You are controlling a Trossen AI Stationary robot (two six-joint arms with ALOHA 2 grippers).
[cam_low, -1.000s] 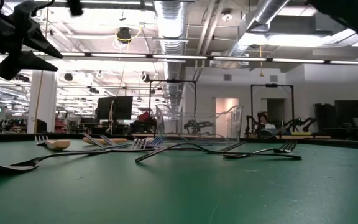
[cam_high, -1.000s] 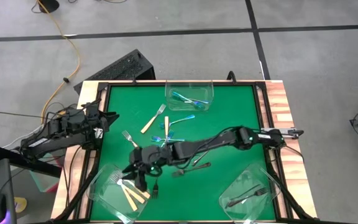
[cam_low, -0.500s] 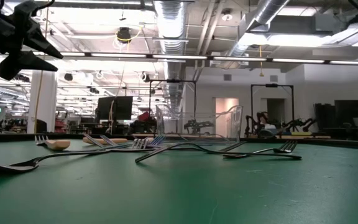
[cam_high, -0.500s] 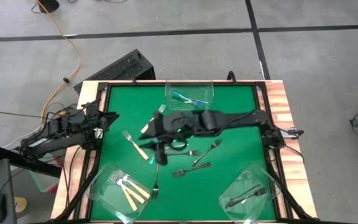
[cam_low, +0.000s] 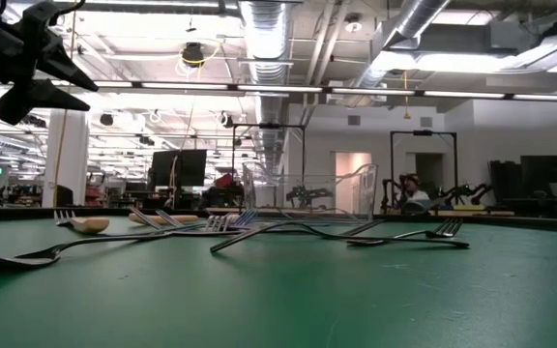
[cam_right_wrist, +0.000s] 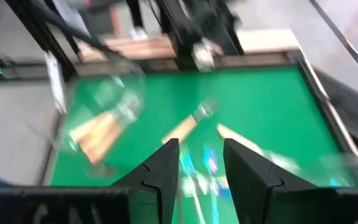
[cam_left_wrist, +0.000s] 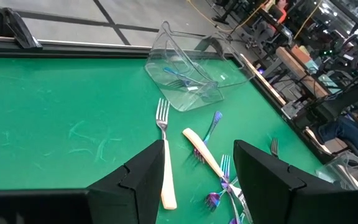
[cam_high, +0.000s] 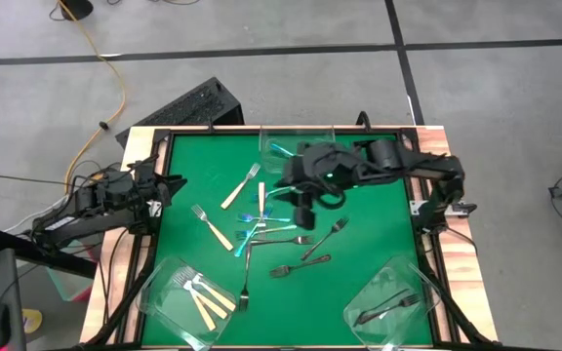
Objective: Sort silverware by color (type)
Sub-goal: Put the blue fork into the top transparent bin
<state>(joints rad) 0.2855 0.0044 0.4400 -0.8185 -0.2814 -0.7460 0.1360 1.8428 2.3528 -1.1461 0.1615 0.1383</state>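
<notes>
Forks of three kinds are seen scattered over the green bench (cam_high: pixel 359 210), viewed from above. A cream-handled fork (cam_high: pixel 241 186) lies left of centre, its long axis diagonal, tines aimed at the far right. A second cream-handled fork (cam_high: pixel 210 226) is laid nearer the left edge, tines pointed to the far left. A cream-handled piece (cam_high: pixel 260 196) is set almost straight near-to-far at the centre, among a cluster of blue-handled forks (cam_high: pixel 261 226) whose axes run mostly left to right. A slim dark fork (cam_high: pixel 246 281) lies near-to-far below the cluster. Two grey metal forks (cam_high: pixel 322 239) are placed right of centre: one slanted with its tines at the far right, the other close to left-right.

Three clear tubs are shown: the far tub (cam_high: pixel 299 148) holds blue forks, the near-left tub (cam_high: pixel 179 297) holds cream-handled ones angled diagonally, and the near-right tub (cam_high: pixel 398 302) holds dark grey ones.

The right gripper (cam_high: pixel 303 213) is held above the bench's centre, just near of the far tub; its fingers (cam_right_wrist: pixel 166 163) are seen parted with nothing between them. The left gripper (cam_high: pixel 172 184) is parked at the bench's left edge, its fingers (cam_left_wrist: pixel 148 171) partly open and empty.
</notes>
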